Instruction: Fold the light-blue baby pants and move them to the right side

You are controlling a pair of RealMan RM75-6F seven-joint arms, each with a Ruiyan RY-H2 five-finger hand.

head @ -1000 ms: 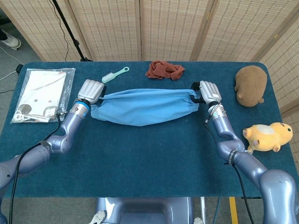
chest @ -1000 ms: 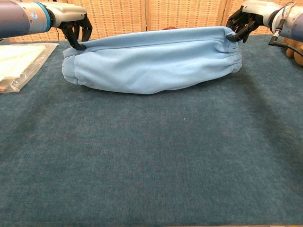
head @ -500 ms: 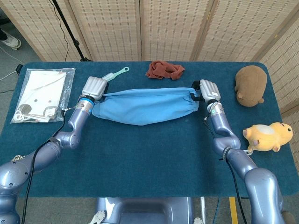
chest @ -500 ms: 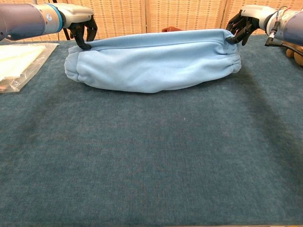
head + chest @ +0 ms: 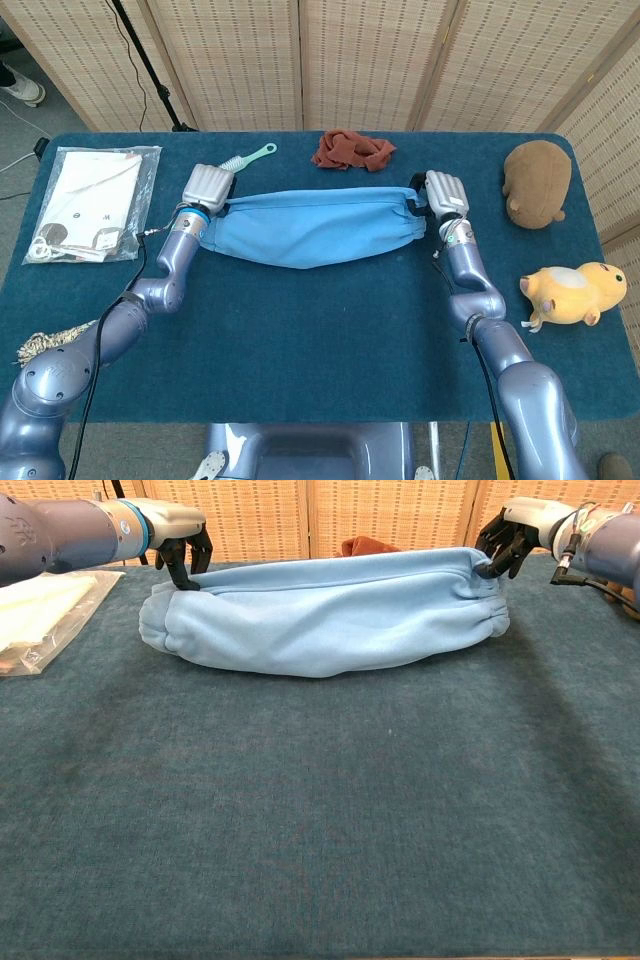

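Woven folding screens stood behind a table (image 5: 300, 330) covered in dark teal cloth, and across its far middle the light-blue baby pants (image 5: 315, 227) lay folded into a long band running left to right. The left hand (image 5: 207, 186) sat at the band's left end, its dark fingertips (image 5: 185, 575) curled down and pinching the upper edge of the fabric there. The right hand (image 5: 445, 192) sat at the opposite end, its fingers (image 5: 497, 550) likewise curled onto the top corner beside the gathered hem, gripping it. The pants stretched between the two hands, their lower edge sagging toward the robot and resting on the cloth. Behind the pants lay a crumpled rust-red rag (image 5: 352, 150) and, nearer the left hand, a mint-green brush (image 5: 246, 159). A clear plastic bag (image 5: 92, 200) with white contents lay at the far left. Well to the right sat a brown plush toy (image 5: 537, 182) and a yellow plush toy (image 5: 574, 294).
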